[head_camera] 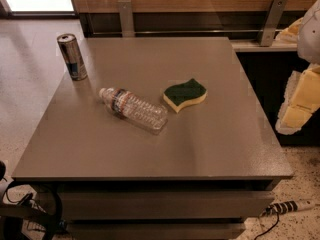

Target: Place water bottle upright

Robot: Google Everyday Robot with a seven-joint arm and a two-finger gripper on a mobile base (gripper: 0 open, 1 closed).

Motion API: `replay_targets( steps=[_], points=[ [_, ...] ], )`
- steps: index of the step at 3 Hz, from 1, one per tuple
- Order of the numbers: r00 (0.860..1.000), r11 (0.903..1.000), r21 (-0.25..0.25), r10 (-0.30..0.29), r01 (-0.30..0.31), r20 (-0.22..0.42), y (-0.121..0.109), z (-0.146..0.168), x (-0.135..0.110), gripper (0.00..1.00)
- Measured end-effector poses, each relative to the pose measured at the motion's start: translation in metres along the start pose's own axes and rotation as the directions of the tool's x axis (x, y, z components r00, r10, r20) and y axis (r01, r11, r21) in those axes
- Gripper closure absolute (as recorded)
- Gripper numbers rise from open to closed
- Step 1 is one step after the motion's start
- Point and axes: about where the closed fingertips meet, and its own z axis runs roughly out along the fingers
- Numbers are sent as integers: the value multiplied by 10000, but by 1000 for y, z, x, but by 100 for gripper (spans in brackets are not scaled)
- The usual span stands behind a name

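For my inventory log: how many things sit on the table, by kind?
bottle: 1
can: 1
sponge: 1
Total: 3
The tool is off the table, past its right edge.

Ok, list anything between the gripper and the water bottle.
The sponge lies just right of the water bottle, near its base, partly in line with the gripper at the view's right edge. The can stands clear.

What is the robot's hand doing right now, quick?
Gripper: right of the table, away from the water bottle lying on its side; it is open.
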Motion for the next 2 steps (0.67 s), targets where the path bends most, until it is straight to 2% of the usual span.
replay_targets(
  steps=[1,2],
  points=[
    [10000,10000,2,0,0,1,0,0,0,0],
    [9999,9997,-209,84,-82,57,-15,6,-10,0]
  ],
)
